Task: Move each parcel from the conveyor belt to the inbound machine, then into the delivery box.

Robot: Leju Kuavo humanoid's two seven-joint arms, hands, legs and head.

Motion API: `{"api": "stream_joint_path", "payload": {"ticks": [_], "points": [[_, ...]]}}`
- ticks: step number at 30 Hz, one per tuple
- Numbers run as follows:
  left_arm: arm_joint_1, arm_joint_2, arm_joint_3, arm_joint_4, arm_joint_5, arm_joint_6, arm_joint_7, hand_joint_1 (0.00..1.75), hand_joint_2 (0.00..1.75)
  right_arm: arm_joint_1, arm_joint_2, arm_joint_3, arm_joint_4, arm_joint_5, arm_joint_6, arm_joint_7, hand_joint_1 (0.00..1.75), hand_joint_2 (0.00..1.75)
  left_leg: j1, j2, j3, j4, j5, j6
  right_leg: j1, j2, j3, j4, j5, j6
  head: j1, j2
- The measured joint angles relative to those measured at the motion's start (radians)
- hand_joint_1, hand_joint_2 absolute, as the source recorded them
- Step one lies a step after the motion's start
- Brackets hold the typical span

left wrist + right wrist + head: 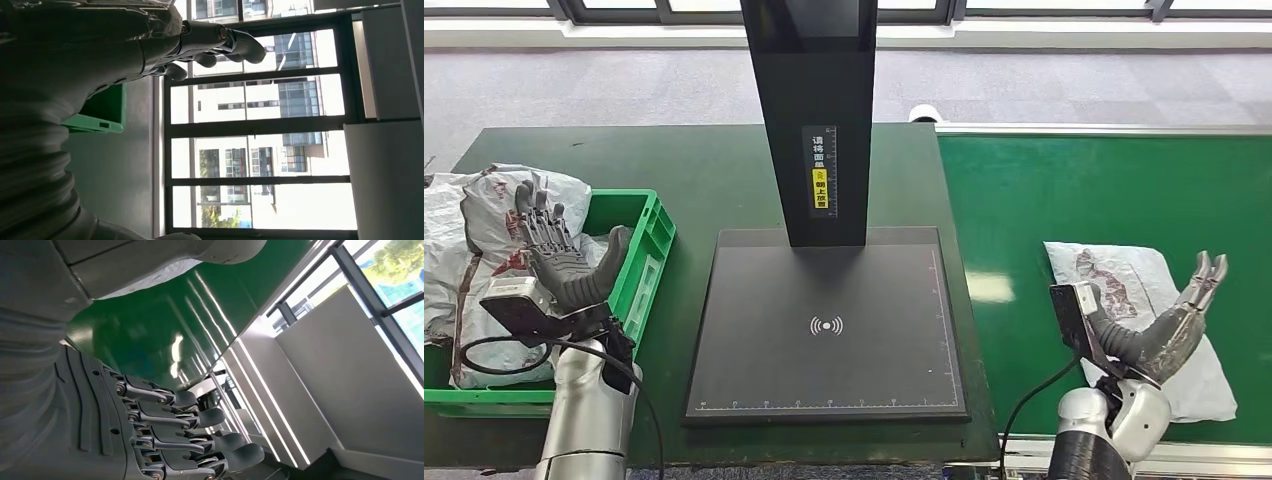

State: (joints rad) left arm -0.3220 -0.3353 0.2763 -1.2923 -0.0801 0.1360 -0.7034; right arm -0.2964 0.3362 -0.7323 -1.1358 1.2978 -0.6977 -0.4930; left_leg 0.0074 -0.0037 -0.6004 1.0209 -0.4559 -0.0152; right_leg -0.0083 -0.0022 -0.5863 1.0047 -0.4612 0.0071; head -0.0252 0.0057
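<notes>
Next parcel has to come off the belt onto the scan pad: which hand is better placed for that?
Right. The right hand hovers open directly over the white parcel on the green conveyor belt. The left hand is raised open over the green delivery box, across the scan pad.

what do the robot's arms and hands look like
Both arms are silver metal tubes with rounded joints, each trailed by a loose black cable. A flat dark box with a silver edge sits at each wrist. The left hand and right hand are dark grey, with a ribbed rubbery cover, a thick grey thumb, and segmented fingers showing metal pins and smooth rounded tips.
</notes>
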Motion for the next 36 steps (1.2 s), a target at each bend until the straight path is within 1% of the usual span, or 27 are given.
{"api": "stream_joint_path", "payload": {"ticks": [2,4,6,8,10,13,17,21,23,26,31,36], "points": [[0.022,-0.003,-0.024,-0.007,0.009,-0.037,0.000,0.00,1.75,-0.008,0.002,-0.026,0.010,0.028,0.000,0.014,0.00,1.75,0.000,0.000,0.000,0.000,0.000,0.000,0.000,0.001,0.000,0.000,0.000,0.000,0.000,0.000],[0.054,-0.010,-0.063,-0.022,0.017,-0.094,0.000,0.00,1.75,-0.017,0.002,-0.053,0.020,0.068,0.000,0.045,0.00,1.75,0.000,0.001,0.000,0.000,0.000,0.000,0.000,0.001,0.000,0.000,0.000,0.000,0.000,0.000],[0.094,-0.019,-0.108,-0.044,0.026,-0.147,0.000,0.00,1.75,-0.025,-0.001,-0.068,0.036,0.108,0.000,0.103,0.00,1.75,0.001,0.001,0.000,0.000,0.000,0.000,0.000,0.001,0.000,0.000,0.000,0.000,0.000,0.000],[0.132,-0.028,-0.155,-0.066,0.042,-0.192,0.000,0.00,1.75,-0.033,-0.010,-0.070,0.060,0.141,0.000,0.179,0.00,1.75,0.000,0.001,0.000,0.000,0.000,0.000,-0.001,0.001,0.000,0.000,0.000,0.000,0.000,0.000],[0.161,-0.035,-0.199,-0.082,0.059,-0.225,0.000,0.00,1.75,-0.042,-0.022,-0.070,0.091,0.154,0.000,0.244,0.00,1.75,0.000,0.001,0.000,0.000,-0.001,0.001,-0.001,0.001,0.000,0.000,0.000,0.000,0.000,0.000],[0.191,-0.042,-0.257,-0.104,0.070,-0.247,0.000,0.00,1.75,-0.061,-0.053,-0.070,0.167,0.157,0.000,0.328,0.00,1.75,-0.001,0.000,0.000,0.000,-0.001,0.001,-0.001,0.000,0.000,-0.001,0.000,0.001,0.000,0.000],[0.210,-0.047,-0.317,-0.126,0.073,-0.245,0.000,0.00,1.75,-0.081,-0.094,-0.070,0.273,0.175,0.000,0.422,0.00,1.75,-0.001,0.000,0.000,0.000,-0.001,0.001,-0.001,0.000,0.001,-0.001,0.000,0.001,0.000,0.000],[0.224,-0.049,-0.353,-0.141,0.084,-0.242,0.000,0.00,1.75,-0.119,-0.151,-0.064,0.445,0.190,0.000,0.510,0.00,1.75,-0.001,0.000,0.000,0.000,0.000,0.001,-0.001,0.000,0.001,0.000,0.000,0.001,0.000,0.000],[0.230,-0.051,-0.360,-0.145,0.087,-0.242,0.000,0.00,1.75,-0.132,-0.172,-0.059,0.514,0.197,0.000,0.533,0.00,1.75,-0.001,0.000,0.000,0.000,0.000,0.001,-0.001,0.000,0.001,0.000,0.000,0.001,0.000,0.000],[0.234,-0.051,-0.365,-0.148,0.088,-0.242,0.000,0.00,1.75,-0.145,-0.192,-0.057,0.579,0.202,0.000,0.542,0.00,1.75,0.000,0.000,0.000,0.000,0.000,0.001,-0.001,0.000,0.001,0.000,0.000,0.001,0.000,0.000],[0.236,-0.053,-0.366,-0.149,0.092,-0.247,0.000,0.00,1.75,-0.158,-0.210,-0.056,0.633,0.207,0.003,0.550,0.00,1.75,0.000,0.000,0.000,0.000,0.000,0.001,-0.001,0.000,0.001,0.000,0.000,0.001,0.000,0.000],[0.238,-0.053,-0.366,-0.150,0.102,-0.270,0.000,0.00,1.75,-0.165,-0.222,-0.035,0.675,0.228,0.040,0.586,0.00,1.75,-0.001,0.000,0.000,0.000,0.000,0.001,-0.001,0.000,0.001,0.000,0.000,0.001,0.000,0.000]]}}
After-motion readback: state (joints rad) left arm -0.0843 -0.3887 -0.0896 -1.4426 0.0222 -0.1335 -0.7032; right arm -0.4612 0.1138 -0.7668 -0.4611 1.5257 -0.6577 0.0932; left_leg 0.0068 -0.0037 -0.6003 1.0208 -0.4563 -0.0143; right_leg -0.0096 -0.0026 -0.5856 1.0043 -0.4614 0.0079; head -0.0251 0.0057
